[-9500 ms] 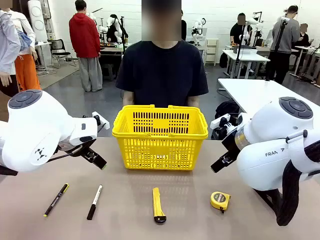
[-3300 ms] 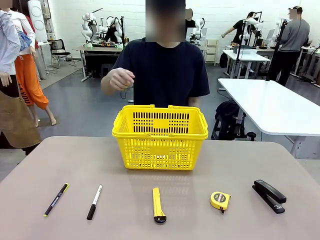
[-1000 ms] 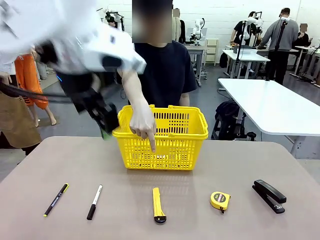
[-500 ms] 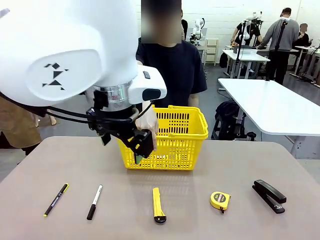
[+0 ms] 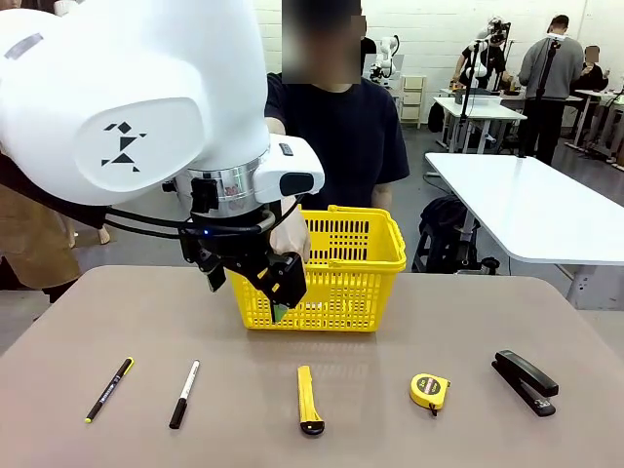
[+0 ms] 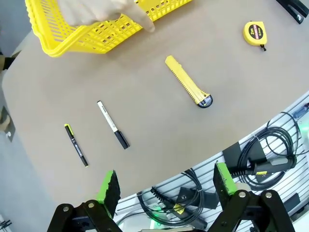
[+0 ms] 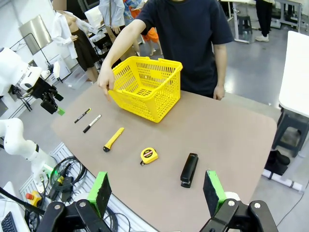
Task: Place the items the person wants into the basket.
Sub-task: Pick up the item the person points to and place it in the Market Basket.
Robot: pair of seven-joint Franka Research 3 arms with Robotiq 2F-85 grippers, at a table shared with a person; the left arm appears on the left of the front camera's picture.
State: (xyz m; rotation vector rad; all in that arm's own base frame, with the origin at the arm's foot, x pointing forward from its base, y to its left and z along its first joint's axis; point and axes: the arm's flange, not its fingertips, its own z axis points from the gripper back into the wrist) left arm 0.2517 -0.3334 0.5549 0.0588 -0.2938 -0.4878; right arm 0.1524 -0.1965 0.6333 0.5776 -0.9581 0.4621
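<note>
Front view shows the left gripper [image 5: 249, 292] hanging at centre left of the frame, right in front of the yellow basket [image 5: 390, 258] and overlapping the person's hand [image 5: 290, 239], whose finger aims down past the basket's front wall. In the left wrist view its green pads are spread wide with nothing between them, and the finger seems to single out the utility knife [image 6: 187, 80], lying flat on bare table [image 5: 439, 322] at lower centre of the front view. The right gripper [image 7: 157, 189] is likewise spread and empty, high above the table's near corner. The chief risk, as I judge it, is the left arm brushing the hand or nudging the basket as it drops, though all three only line up in the front view. A second risk is a wrong pick: the marker [image 5: 184, 393] and the pen [image 5: 109, 389] lie in the same row toward lower left. The tape measure [image 5: 430, 391] and the stapler [image 5: 525, 381] sit to the lower right, well apart. Room around the knife looks generous on both sides, though the row runs near the table's front edge, so a push toward the bottom of the frame could slide it off.
</note>
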